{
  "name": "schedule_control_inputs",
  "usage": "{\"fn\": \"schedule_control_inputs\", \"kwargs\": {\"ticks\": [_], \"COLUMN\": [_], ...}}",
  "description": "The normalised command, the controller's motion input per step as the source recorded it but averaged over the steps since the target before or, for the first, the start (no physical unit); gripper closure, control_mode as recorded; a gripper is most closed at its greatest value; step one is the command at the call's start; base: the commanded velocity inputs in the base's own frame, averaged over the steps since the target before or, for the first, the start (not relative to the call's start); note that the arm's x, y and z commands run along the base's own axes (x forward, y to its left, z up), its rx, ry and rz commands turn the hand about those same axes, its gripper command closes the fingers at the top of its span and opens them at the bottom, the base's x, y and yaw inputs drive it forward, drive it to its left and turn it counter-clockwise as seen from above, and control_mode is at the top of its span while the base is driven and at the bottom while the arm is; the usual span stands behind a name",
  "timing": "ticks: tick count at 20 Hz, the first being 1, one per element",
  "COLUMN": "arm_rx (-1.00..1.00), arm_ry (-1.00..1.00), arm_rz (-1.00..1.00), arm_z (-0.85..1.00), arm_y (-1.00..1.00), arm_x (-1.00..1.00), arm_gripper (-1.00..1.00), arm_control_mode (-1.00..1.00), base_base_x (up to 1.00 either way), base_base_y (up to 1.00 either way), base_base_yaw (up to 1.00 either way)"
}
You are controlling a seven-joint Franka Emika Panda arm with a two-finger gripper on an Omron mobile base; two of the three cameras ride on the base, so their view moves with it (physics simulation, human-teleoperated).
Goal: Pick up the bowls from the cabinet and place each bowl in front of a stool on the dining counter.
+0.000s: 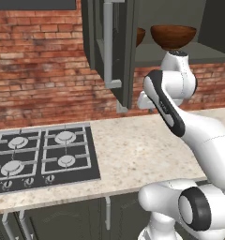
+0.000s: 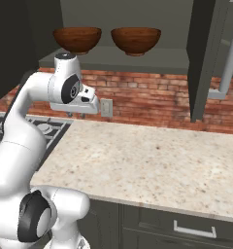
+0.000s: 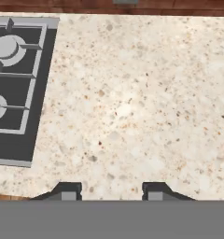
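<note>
Bowls, two, dark reddish-brown wood: one (image 2: pixel 77 39) and its twin (image 2: pixel 136 40) side by side but apart on the grey inner shelf (image 2: pixel 162 57) of the open cabinet (image 1: pixel 126 51), both upright, neither lifted yet. Judged stiff, fairly light, glossy and so likely slippery; too wide to span across the body, so best pinched at the rim, one finger inside, one outside. Hand (image 3: pixel 109 190) pointed down at the speckled worktop (image 3: pixel 132 107) beside the gas hob (image 3: pixel 16 88), well below the shelf; fingertips (image 3: pixel 67 190) parted with nothing between them, grasping nothing. Still to do: raise to shelf height, approach the nearer rim.
</note>
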Motion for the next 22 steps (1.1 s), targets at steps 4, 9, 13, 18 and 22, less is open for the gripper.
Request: {"fn": "schedule_control_inputs", "kwargs": {"ticks": [4,9,13,18,22], "arm_rx": [0.0,-0.14,-0.15,-0.13,-0.04], "arm_ry": [-0.01,-0.21,-0.38,-0.41,-0.22], "arm_rz": [-0.01,0.0,0.21,0.22,0.11], "arm_z": [0.03,0.37,0.49,0.68,0.91], "arm_y": [0.04,0.0,-0.01,0.0,-0.01], "arm_x": [0.0,-0.16,-0.04,-0.02,-0.05], "arm_gripper": [-1.0,-1.0,-1.0,-1.0,-1.0], "arm_control_mode": [-1.0,-1.0,-1.0,-1.0,-1.0], "base_base_x": [0.0,0.0,0.0,0.0,0.0], "base_base_y": [0.0,0.0,0.0,0.0,0.0], "base_base_yaw": [0.0,0.0,0.0,0.0,0.0]}}
